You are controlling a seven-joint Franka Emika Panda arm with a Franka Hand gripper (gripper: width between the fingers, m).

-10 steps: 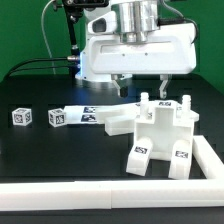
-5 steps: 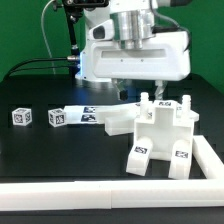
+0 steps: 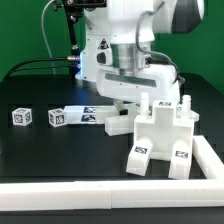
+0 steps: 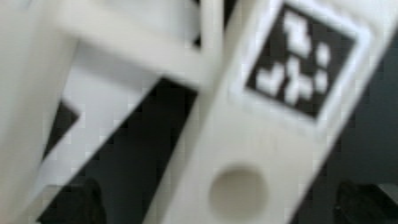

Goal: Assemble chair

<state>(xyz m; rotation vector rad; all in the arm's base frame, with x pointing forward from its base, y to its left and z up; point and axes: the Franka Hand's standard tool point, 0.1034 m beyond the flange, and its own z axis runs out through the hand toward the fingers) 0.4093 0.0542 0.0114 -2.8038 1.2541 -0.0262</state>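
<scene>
Black tabletop, green backdrop, white rail [image 3: 100, 190] along the front and the exterior view's right edge. Change over the last second: the arm has come down and swung round, so the gripper [image 3: 140, 97], which hung clear above the parts a second ago, now sits low, close behind the chair [image 3: 155, 135]. The chair itself has not shifted. It stands as a partly joined white blocky piece with tags on its front faces, on the exterior view's right side of the table, near the rail. The marker board [image 3: 90, 113] and two loose pieces, a tagged cube [image 3: 21, 117] and a second cube [image 3: 57, 117], lie well apart on the exterior view's left, unmoved. Judgement: this is an approach for a grasp, with no part picked up or joined yet. Fingers: spread wide, but not fully. In the exterior view the tips are mostly hidden behind the chair's upper edge, so contact cannot be confirmed, and nothing is pinched. The wrist view, blurred, is filled by a white chair panel carrying a fiducial tag [image 4: 294, 55] and a round hole [image 4: 235, 187], consistent with a very close approach.
</scene>
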